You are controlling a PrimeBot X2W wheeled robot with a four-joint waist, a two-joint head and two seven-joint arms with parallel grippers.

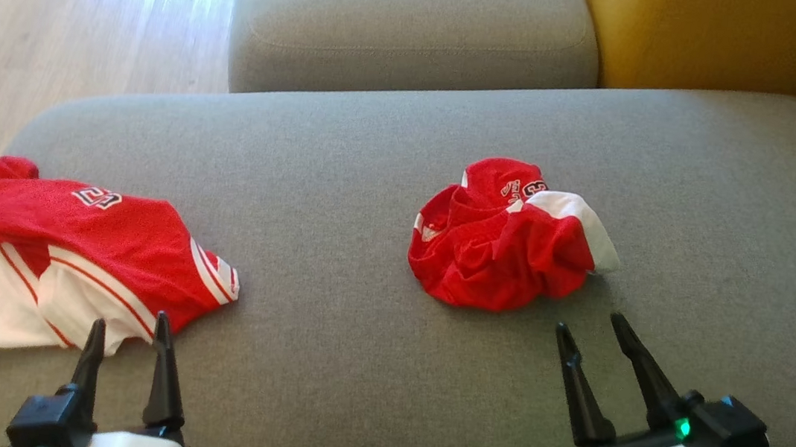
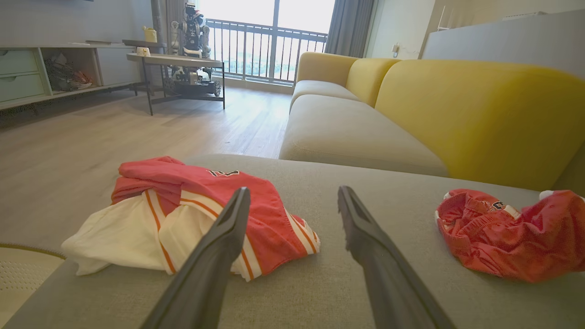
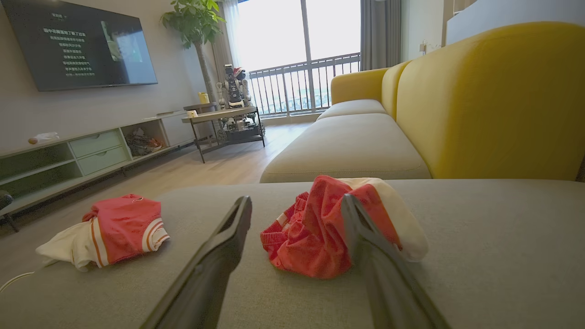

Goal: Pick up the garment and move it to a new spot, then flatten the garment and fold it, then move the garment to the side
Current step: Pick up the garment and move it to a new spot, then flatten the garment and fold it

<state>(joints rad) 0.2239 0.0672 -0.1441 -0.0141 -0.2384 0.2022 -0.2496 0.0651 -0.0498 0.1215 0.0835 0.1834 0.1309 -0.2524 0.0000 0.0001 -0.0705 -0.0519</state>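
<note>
On the grey sofa seat a crumpled red garment lies bunched, with a white panel on its 2 o'clock side, near the tips of the right hand at about 11 o'clock from it. The right hand stands wide and empty, both fingers clear of the cloth. The left hand, likewise spread wide and holding nothing, hovers at the 5 o'clock edge of a red-and-white jersey, which lies loosely spread well apart from the crumpled one, toward 9 o'clock.
</note>
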